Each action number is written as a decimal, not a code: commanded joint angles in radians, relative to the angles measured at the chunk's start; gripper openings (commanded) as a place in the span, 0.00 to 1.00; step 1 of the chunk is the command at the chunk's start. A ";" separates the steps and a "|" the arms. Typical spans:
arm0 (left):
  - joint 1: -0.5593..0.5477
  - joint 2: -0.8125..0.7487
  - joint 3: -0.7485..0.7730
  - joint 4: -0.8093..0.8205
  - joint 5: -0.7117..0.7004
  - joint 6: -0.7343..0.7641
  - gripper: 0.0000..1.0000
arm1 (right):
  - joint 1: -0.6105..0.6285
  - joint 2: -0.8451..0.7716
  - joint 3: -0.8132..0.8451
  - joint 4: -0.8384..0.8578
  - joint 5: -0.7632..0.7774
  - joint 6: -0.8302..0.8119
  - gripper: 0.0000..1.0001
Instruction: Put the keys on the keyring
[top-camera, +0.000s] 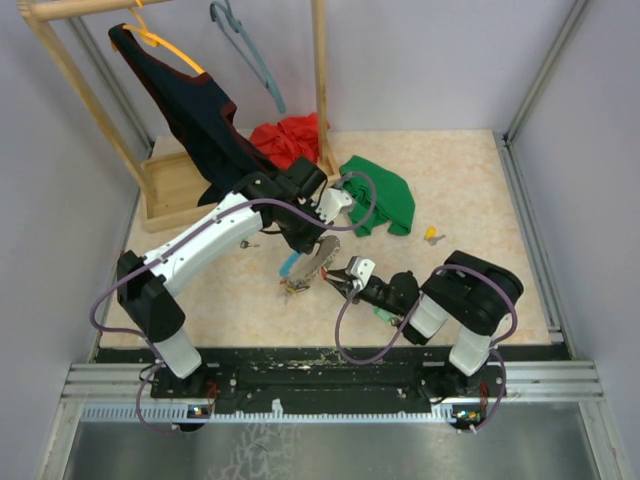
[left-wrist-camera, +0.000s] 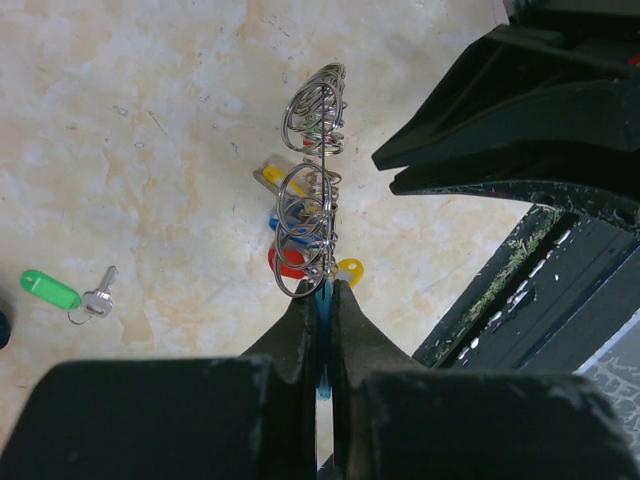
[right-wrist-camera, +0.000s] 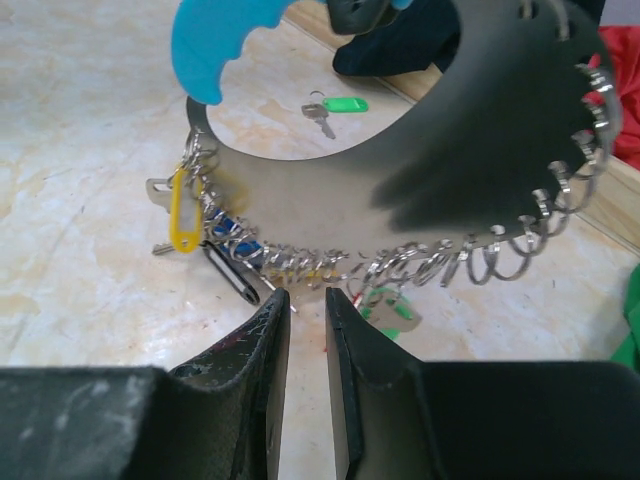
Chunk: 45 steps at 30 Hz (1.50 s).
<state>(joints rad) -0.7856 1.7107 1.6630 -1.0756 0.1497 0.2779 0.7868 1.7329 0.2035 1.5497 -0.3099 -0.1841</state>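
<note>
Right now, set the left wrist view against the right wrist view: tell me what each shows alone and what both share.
Only the left wrist view shows the keyring edge-on, its light-blue segment clamped between the left fingers. Only the right wrist view shows it broadside as a wide metal arc, small rings strung along its lower edge above the slightly parted right fingers, plus a red cloth at the right edge. Both show the keyring, a yellow tag on it, and a loose green-tagged key lying on the table.
</note>
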 joint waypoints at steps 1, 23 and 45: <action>-0.007 -0.018 0.045 0.030 0.019 -0.019 0.00 | 0.026 0.017 0.021 0.177 -0.030 -0.021 0.21; -0.006 -0.041 0.031 0.050 0.050 -0.015 0.00 | 0.059 0.145 0.095 0.178 0.035 -0.020 0.15; -0.007 -0.044 0.019 0.057 0.062 -0.013 0.00 | 0.059 0.168 0.109 0.176 0.111 -0.035 0.17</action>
<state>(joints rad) -0.7856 1.7046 1.6707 -1.0466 0.1932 0.2646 0.8314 1.8938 0.2977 1.5517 -0.2520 -0.2096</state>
